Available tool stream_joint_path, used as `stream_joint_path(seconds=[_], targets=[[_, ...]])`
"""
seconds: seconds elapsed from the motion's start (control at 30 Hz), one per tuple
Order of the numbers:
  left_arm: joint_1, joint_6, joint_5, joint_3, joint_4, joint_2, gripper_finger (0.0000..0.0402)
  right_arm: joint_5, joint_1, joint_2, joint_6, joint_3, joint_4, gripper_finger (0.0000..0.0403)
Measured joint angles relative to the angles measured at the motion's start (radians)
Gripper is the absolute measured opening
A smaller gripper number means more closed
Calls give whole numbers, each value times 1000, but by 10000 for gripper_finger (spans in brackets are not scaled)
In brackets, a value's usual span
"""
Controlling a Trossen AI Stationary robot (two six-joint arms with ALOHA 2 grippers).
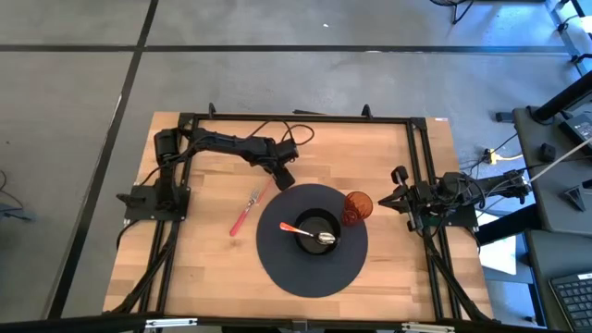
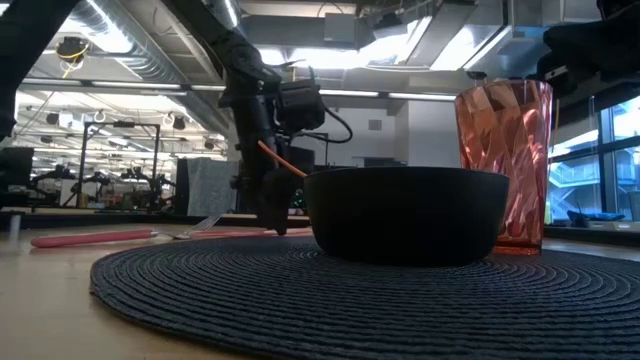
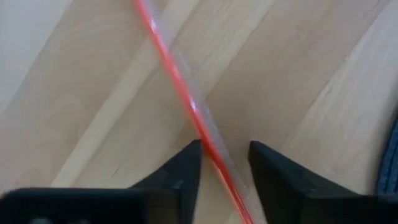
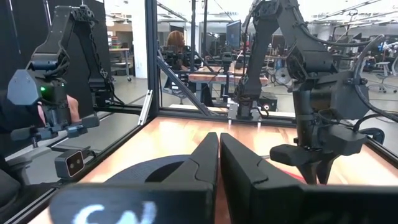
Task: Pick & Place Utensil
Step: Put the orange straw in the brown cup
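While the red fork [image 1: 247, 212] lies flat on the bare worktop [image 1: 213, 268], just left of the round mat [image 1: 277, 264], the left tool [image 3: 225, 163] hangs low over a second thin red utensil beside it, with fingers apart, straddling the thin shaft. It looks light, stiff and slippery; gripping across the narrow shaft seems best. A spoon [image 1: 310, 233] sits in the bowl [image 1: 302, 242]. The right tool [image 4: 219, 149] waits, fingers together, at the worktop's right edge.
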Motion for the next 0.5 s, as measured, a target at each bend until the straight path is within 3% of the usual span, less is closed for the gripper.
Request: stream_joint_path(seconds=[0.23, 0.5], targets=[[0, 18, -19, -2, 57, 2, 12, 0, 0, 0, 3, 0, 0, 17], [-3, 106, -71, -6, 143, -1, 2, -1, 0, 0, 3, 0, 0, 17]])
